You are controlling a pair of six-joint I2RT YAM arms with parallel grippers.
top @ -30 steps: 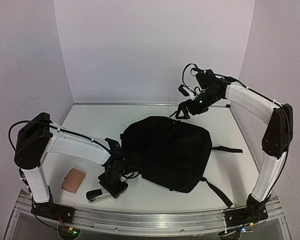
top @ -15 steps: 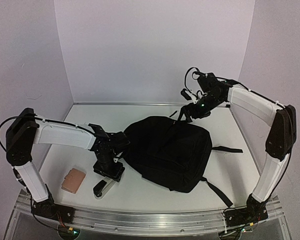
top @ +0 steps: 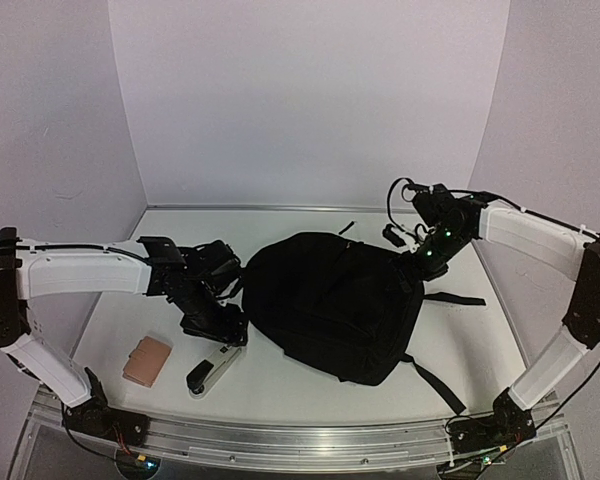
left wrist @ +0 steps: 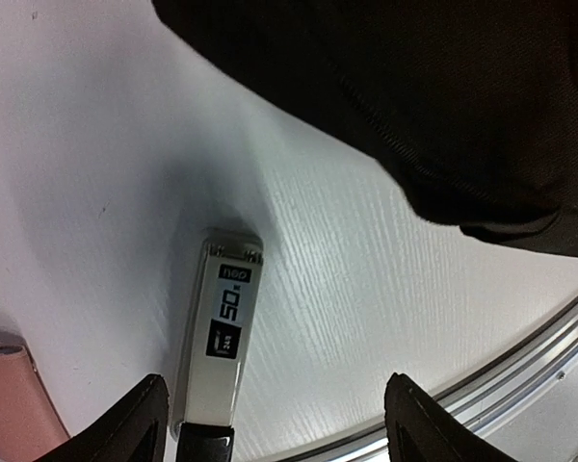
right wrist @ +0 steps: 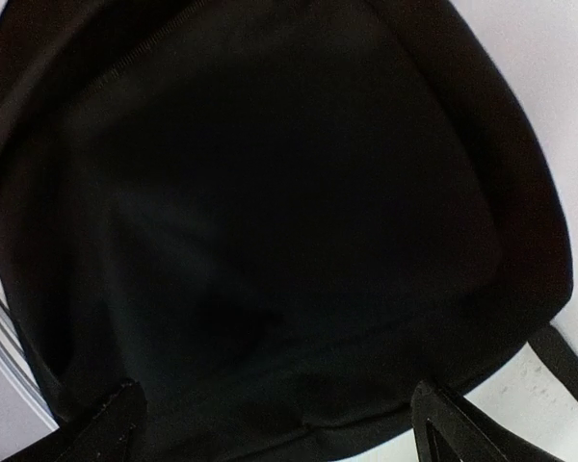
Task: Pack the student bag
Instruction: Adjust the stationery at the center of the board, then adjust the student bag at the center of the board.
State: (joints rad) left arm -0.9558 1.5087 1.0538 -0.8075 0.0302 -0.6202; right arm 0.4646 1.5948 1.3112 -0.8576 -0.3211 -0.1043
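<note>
Black cloth could have bunched and dragged, I judged, if my right jaws, spread wide and empty, bit down blind: the student bag (top: pixel 335 305) lay flat on the bench (top: pixel 300 395) directly beneath them. My left jaws, also apart and holding nothing, hung just beside its edge, a white stapler (left wrist: pixel 222 327) below them.

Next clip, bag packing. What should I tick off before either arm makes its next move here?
1. Fingers of the left gripper apart, nothing held: ok.
2. Fingers of the right gripper apart above the student bag, nothing held: ok.
3. Bag open for loading: cannot tell; no opening shows in any view.
4. The white stapler lies flat, apart from the bag: ok.
5. The pink case lies free beside the stapler: ok.
</note>
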